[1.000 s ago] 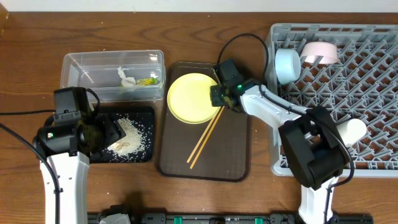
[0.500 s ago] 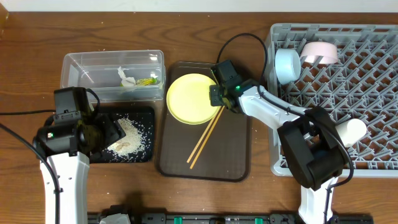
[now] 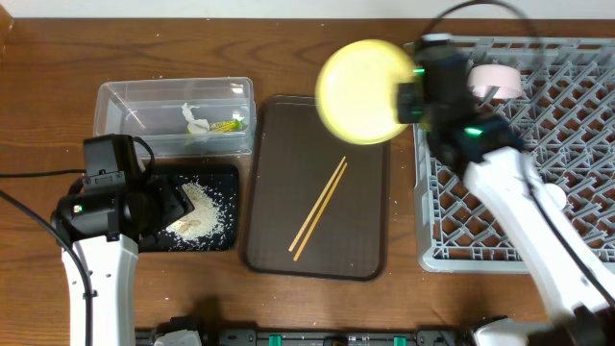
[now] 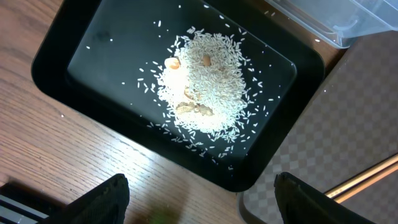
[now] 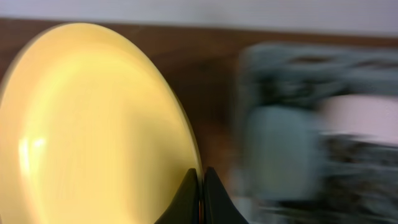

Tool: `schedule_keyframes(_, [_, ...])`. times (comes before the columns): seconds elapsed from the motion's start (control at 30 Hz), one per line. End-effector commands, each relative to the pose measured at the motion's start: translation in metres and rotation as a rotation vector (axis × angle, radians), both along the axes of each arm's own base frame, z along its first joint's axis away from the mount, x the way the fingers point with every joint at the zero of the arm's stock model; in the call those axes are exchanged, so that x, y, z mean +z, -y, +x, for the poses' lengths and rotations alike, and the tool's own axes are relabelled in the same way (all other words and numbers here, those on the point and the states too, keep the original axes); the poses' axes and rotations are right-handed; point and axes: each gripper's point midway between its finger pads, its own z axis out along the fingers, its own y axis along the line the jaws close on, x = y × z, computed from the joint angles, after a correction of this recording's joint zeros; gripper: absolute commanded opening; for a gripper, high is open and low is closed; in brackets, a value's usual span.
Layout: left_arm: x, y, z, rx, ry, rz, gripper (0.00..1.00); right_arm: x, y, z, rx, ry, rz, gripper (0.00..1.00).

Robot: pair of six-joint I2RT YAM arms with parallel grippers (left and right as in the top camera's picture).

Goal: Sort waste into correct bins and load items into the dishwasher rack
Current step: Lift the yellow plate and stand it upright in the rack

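Plate (image 3: 357, 91), round and pale yellow, is clear of the table (image 3: 404, 308) and held tilted, its face blurred in the overhead view. It hangs near the far edge of the table, over the far right corner of the brown serving tray (image 3: 360, 240) and just beside the far left corner of the grey rack (image 3: 577, 106).

Right gripper (image 3: 411, 96) holds it at the rim. In the wrist view the plate (image 5: 93, 118) fills the left half, and the right gripper (image 5: 200, 186) has both dark fingertips (image 5: 186, 196) pressed together on the plate's edge, so the jaws are clamped on the rim. Behind it the rack (image 5: 348, 168) is too blurred to read.

Left gripper (image 4: 200, 182) hangs over the rim of the black tray (image 4: 112, 56) with its jaws wide apart and nothing between them. Rice (image 4: 205, 93) lies heaped in the middle of that tray, with stray grains around the heap.

Black tray (image 3: 223, 175) sits toward the left edge of the table, just off the serving tray's left side. Clear tub (image 3: 115, 106) stands just behind it and holds a white tissue (image 3: 195, 122) and a green-yellow wrapper (image 3: 229, 125). Chopsticks (image 3: 319, 209) lie together, slanted, on the serving tray. A pale bowl (image 3: 495, 79) rests in the rack's far left part.

Table is brown wood grain. A strip of white wall (image 5: 199, 9) runs beyond its far edge.
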Motion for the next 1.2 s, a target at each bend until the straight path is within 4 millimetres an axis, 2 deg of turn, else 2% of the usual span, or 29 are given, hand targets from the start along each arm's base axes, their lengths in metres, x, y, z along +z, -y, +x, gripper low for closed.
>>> schedule_keyframes(0.0, [-0.002,-0.002,-0.002,0.013,-0.006,0.005,0.77,0.034,0.066,-0.008,-0.126,0.062,-0.211,0.01])
schedule_keyframes(0.17, [-0.002,-0.002,-0.002,0.012,-0.007,0.005,0.78,0.069,0.143,-0.027,-0.266,0.083,-0.424,0.01])
schedule_keyframes(0.27, [-0.002,-0.002,-0.002,0.013,-0.006,0.005,0.78,0.080,0.183,-0.041,-0.328,0.036,-0.600,0.01])
schedule_keyframes(0.33, [-0.002,-0.002,-0.002,0.013,-0.006,0.005,0.78,0.084,0.206,-0.050,-0.370,-0.016,-0.711,0.01])
schedule_keyframes(0.43, [-0.002,-0.002,-0.002,0.013,-0.006,0.005,0.78,0.079,0.225,-0.055,-0.365,-0.100,-0.813,0.01])
schedule_keyframes(0.53, [-0.002,-0.002,-0.002,0.013,-0.006,0.005,0.78,0.067,0.231,-0.058,-0.356,-0.163,-0.828,0.01])
schedule_keyframes(0.8, [-0.002,-0.002,-0.002,0.013,-0.006,0.005,0.78,0.032,0.233,-0.056,-0.373,-0.260,-0.798,0.01])
schedule_keyframes(0.97, [-0.002,-0.002,-0.002,0.013,-0.007,0.005,0.78,0.020,0.241,-0.053,-0.447,-0.294,-0.820,0.01])
schedule_keyframes(1.17, [-0.002,-0.002,-0.002,0.013,-0.007,0.005,0.78,-0.004,0.231,-0.040,-0.408,-0.297,-0.729,0.01])
